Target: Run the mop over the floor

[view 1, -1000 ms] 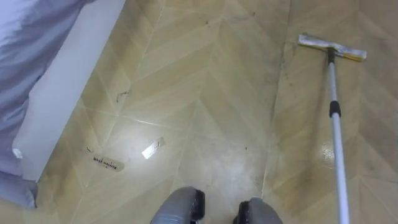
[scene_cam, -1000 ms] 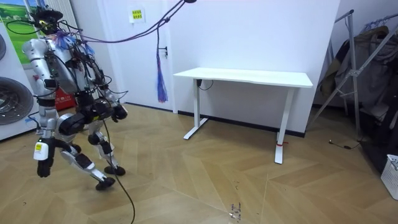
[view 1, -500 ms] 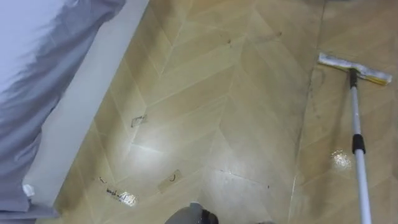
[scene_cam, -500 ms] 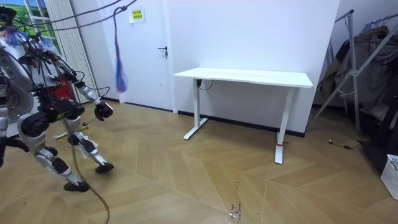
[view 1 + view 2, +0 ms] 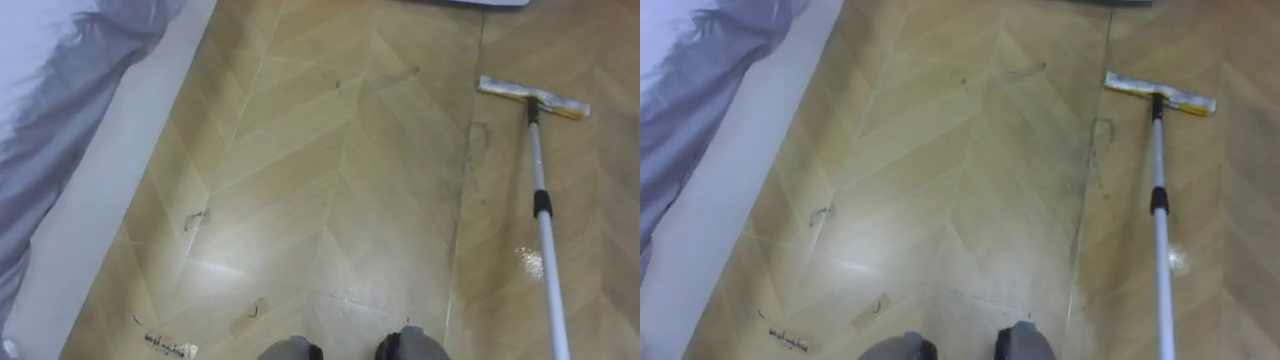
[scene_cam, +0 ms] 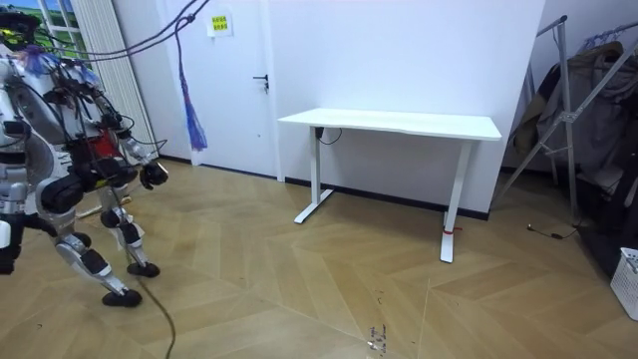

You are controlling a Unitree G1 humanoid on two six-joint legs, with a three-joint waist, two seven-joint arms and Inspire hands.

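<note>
I hold a flat mop on the wooden floor to my right. Its pale head [image 5: 532, 97] with a yellow edge points away from me, and its white pole [image 5: 541, 215] runs up toward me. I am pushing it. Dark smudges [image 5: 470, 135] mark the boards just left of the mop head. In the room view I stand at the room view's left edge in mid-step. One dark hand [image 6: 152, 175] reaches forward at waist height. The other hand [image 6: 5, 261] hangs low at the picture's edge.
A bed with a grey sheet [image 5: 60, 90] and a white side panel [image 5: 120, 170] runs along my left. Scuffs [image 5: 197, 218] and a strip of tape [image 5: 165, 346] mark the floor. A white desk [image 6: 399, 125], a clothes rack [image 6: 568, 110] and a basket [image 6: 628, 274] stand further right.
In the room view I have stepped toward the room view's left edge. The eye view shifted with my walk; the mop moves along the floor with me.
</note>
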